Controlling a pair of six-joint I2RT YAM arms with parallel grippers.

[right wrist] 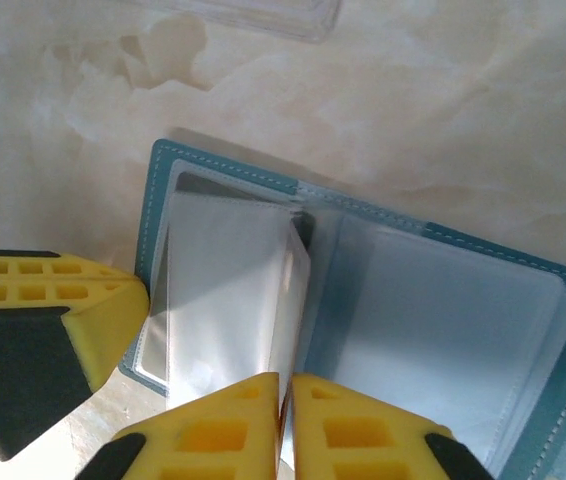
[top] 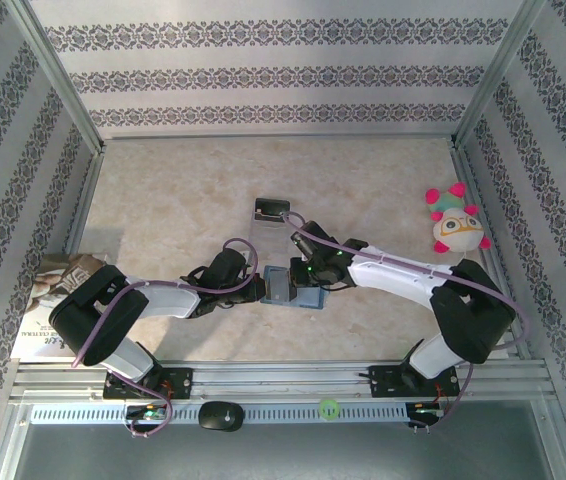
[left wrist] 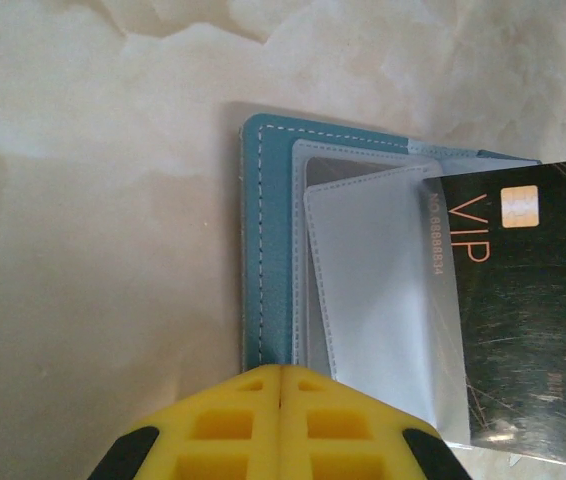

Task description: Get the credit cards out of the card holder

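The card holder (top: pixel 293 287) lies open on the table (top: pixel 163 200), the left pincer (left wrist: pixel 280 370) pressed together at its edge, the right pincer (right wrist: pixel 285 380) at the black card sticking out of a clear sleeve (right wrist: pixel 228 290). Were the sleeve tugged, the holder could be dragged and the black card (left wrist: pixel 533 320) missed.

1. Teal-blue rectangular fold-open card holder (left wrist: pixel 263 250), edged in white dashed stitching.
2. Frosted clear plastic sleeves (left wrist: pixel 373 290) inside it, milky grey-white.
3. Glossy black rectangular plastic card (left wrist: pixel 533 330): orange "VIP" lettering, gold chip, faint thin orange lines.
4. Yellow fingers with black trim: left gripper (left wrist: pixel 281 372) and right gripper (right wrist: pixel 285 385).
5. Cream marble-patterned table (top: pixel 163 200).
6. White walls (top: pixel 283 75), banded with grey-purple damask stripes.
7. Round plush toy (top: pixel 456 225) by the table's right edge: white, pink, teal.
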